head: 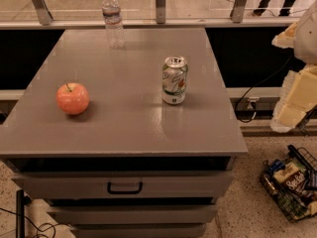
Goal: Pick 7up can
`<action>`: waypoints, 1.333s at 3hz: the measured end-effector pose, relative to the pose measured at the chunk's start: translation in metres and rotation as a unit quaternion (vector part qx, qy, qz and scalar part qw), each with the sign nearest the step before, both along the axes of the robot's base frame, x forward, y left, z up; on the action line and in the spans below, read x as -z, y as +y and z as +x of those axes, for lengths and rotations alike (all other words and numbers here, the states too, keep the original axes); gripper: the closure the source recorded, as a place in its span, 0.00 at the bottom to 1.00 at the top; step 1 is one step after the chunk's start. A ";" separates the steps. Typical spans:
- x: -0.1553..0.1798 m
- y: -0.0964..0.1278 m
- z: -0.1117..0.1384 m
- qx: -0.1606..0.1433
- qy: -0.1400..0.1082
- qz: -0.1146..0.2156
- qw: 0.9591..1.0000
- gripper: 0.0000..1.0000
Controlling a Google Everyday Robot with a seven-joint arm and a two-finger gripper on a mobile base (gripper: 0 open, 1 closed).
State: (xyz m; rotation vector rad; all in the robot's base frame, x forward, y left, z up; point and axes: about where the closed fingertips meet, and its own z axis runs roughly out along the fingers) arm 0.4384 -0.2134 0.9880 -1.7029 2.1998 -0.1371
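**A:** Where's the 7up can (174,80)?

**B:** Upright on the table (124,125), right of centre. It's well apart from the apple (73,98) at left & the water bottle (113,19) at the far edge. Nothing touches it.

**A:** Gripper?

**B:** The gripper (293,100) is the pale blocky shape off the table's right side, well apart from the can. Can't tell if it's open or closed. The can isn't in it.

**A:** How'll the can handle?

**B:** Prob. light, w/ a thin metal wall. It's stiff enough, but a hard squeeze would dent it. The printed side looks smooth, so a bit slippery. Can't tell if it's been opened, so keep it level.

**A:** Where to grab?

**B:** Mid-body, across the round side, below the silver rim. Grab too high or nudge it, and I'd expect it to tip & roll.
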 end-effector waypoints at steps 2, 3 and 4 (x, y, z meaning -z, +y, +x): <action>0.003 -0.003 0.003 0.020 -0.003 0.047 0.999 0.00; 0.034 -0.021 0.020 0.073 -0.013 0.160 0.984 0.00; 0.048 -0.002 0.050 0.079 -0.042 0.269 0.959 0.00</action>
